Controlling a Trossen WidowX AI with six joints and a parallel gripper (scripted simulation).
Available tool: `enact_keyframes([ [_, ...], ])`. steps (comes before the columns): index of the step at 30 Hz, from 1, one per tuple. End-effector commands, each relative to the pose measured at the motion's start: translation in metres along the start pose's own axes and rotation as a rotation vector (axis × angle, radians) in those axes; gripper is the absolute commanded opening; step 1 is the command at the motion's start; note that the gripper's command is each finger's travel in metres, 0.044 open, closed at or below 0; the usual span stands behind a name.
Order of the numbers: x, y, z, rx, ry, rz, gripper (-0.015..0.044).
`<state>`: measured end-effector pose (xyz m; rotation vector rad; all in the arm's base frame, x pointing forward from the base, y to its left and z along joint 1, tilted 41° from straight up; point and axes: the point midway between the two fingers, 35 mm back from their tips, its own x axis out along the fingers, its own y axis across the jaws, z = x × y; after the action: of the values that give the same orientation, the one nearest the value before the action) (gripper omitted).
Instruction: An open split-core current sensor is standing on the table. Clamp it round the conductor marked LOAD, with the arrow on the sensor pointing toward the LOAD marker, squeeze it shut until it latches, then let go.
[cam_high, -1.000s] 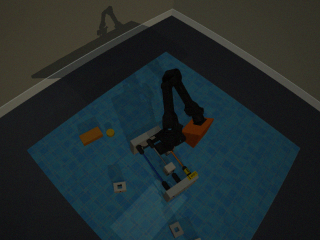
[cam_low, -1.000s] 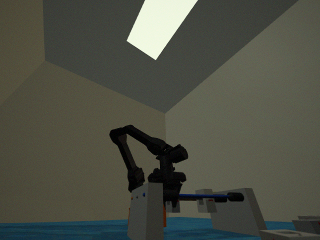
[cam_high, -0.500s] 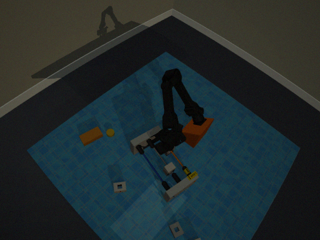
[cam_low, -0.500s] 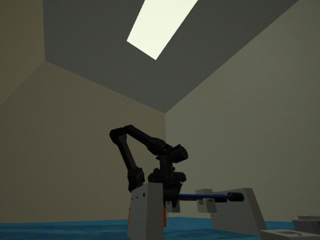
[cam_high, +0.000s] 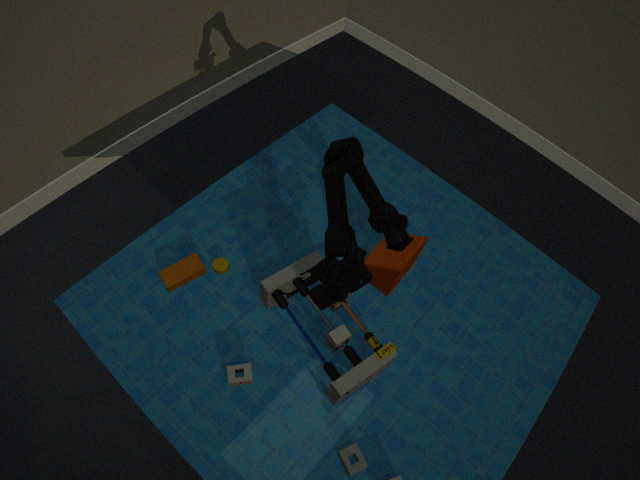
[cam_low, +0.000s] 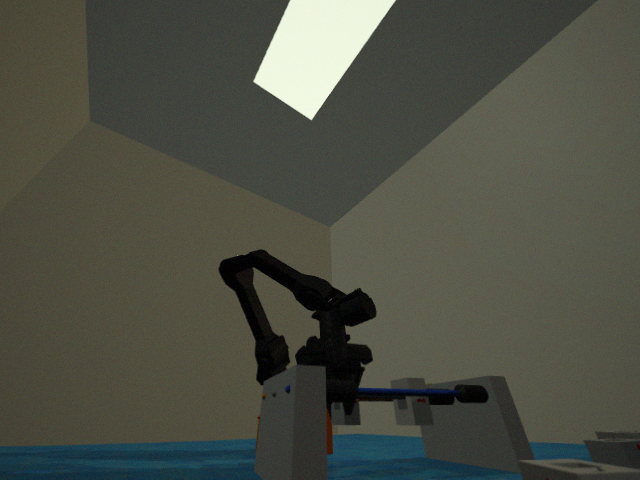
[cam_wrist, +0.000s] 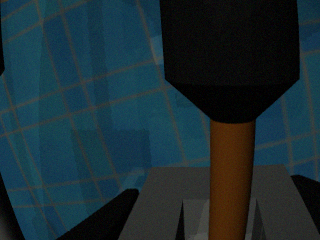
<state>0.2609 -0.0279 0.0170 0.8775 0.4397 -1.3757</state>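
While your gripper (cam_high: 330, 297) hangs low between the two end blocks, its fingers are pinched on one grey sensor (cam_wrist: 220, 227), which sits around the orange wire (cam_wrist: 230, 180); the wrist view shows that wire passing through the sensor's square window below a black sleeve (cam_wrist: 227, 34).

Count outward from there:

- Wires: three, strung side by side between the blocks: one orange (cam_high: 356, 321), one grey (cam_high: 321, 314), one blue (cam_high: 306, 335). The orange one ends at a yellow tag (cam_high: 385, 351) with an arrow and lettering too small to read.
- End blocks: two grey ones, the near block (cam_high: 361, 376) carrying the yellow tag and the far block (cam_high: 281, 283) beside the arm.
- Sensors away from your gripper: one pale one (cam_high: 338, 335) on the middle wire, one lying flat on the mat (cam_high: 239, 374), and one more flat (cam_high: 352, 459) near the bottom edge of the top view.
- Orange pieces: one large wedge (cam_high: 395, 263) under the arm's foot, one flat slab (cam_high: 181, 271) well to the side.
- Yellow disc (cam_high: 220, 265): one, just beside the slab.
- Blue checked mat (cam_high: 491, 310): one, on a dark table (cam_high: 439, 129).
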Motion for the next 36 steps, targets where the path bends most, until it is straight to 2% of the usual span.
enact_keyframes([
  [1,0.0000,0.0000,0.0000,0.000,0.000,0.000,0.0136],
  [3,0.0000,0.0000,0.0000,0.000,0.000,0.000,0.0123],
  [8,-0.0021,0.0005,-0.0003,0.004,0.001,-0.046,0.0000],
  [36,-0.0002,0.0005,0.0007,0.000,-0.005,-0.038,0.0000],
])
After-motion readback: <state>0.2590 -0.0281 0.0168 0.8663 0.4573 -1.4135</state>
